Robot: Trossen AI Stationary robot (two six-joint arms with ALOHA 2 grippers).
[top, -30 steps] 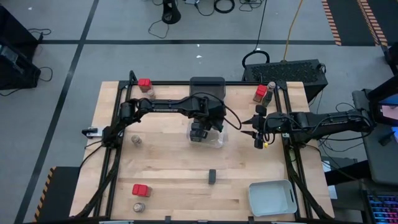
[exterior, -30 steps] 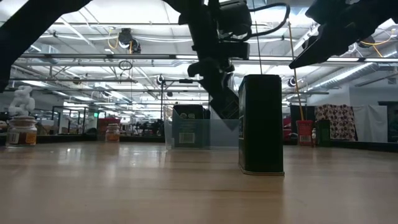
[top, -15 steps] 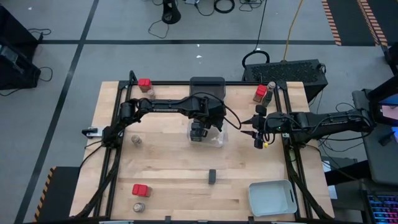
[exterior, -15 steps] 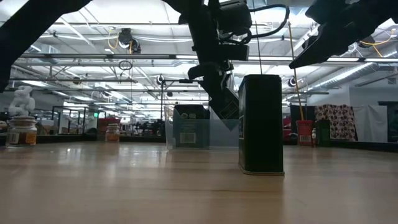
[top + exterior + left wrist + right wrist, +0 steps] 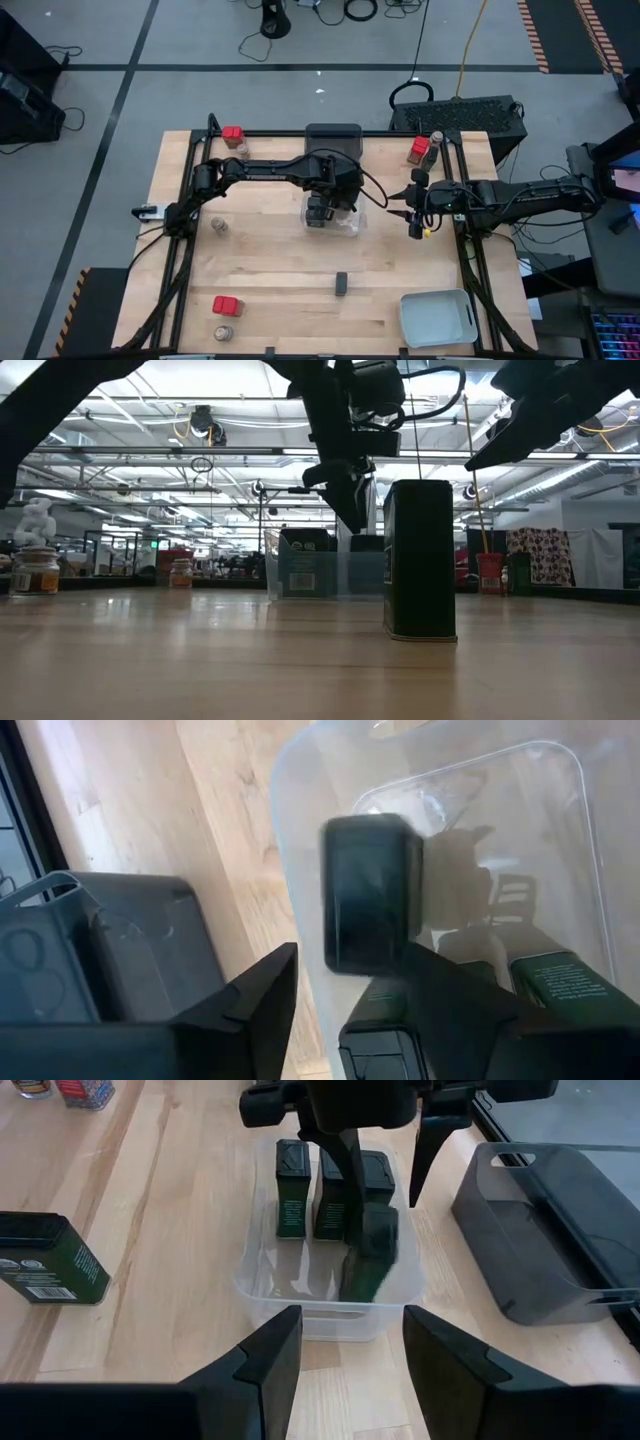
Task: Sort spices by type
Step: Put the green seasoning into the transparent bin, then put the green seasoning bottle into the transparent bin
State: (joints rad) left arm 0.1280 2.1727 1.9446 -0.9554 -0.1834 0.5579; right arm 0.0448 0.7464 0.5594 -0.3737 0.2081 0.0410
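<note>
Left arm stretched in from the left edge of the tabletop (image 5: 260, 260), elbow bent, wrist turned down, and the left gripper (image 5: 318, 214) hung over the clear tray (image 5: 350, 228) in the middle of the tabletop. Its fingers stood apart and gripped nothing. Just below them a tilted black box (image 5: 372, 1250) sat blurred inside the clear tray, leaning at the wall on the right arm's side, free of both fingers. Behind it in the same tray stood three upright black boxes (image 5: 291, 1202), side by side. The right arm reached in across the right edge, the right gripper (image 5: 408, 213) pointing toward the clear tray from well short of it, fingers spread and empty. Out on the bare wood, one lone black box (image 5: 341, 283) stood upright toward the near edge. Red-topped ones waited at the far left corner (image 5: 232, 135), the far right corner (image 5: 420, 148) and the near left corner (image 5: 226, 305). A round jar (image 5: 219, 226) sat by the left edge and another (image 5: 224, 332) at the near left corner. The dark grey tray (image 5: 333, 138) sat at the middle of the far edge and the pale grey tray (image 5: 437, 318) at the near right corner.
</note>
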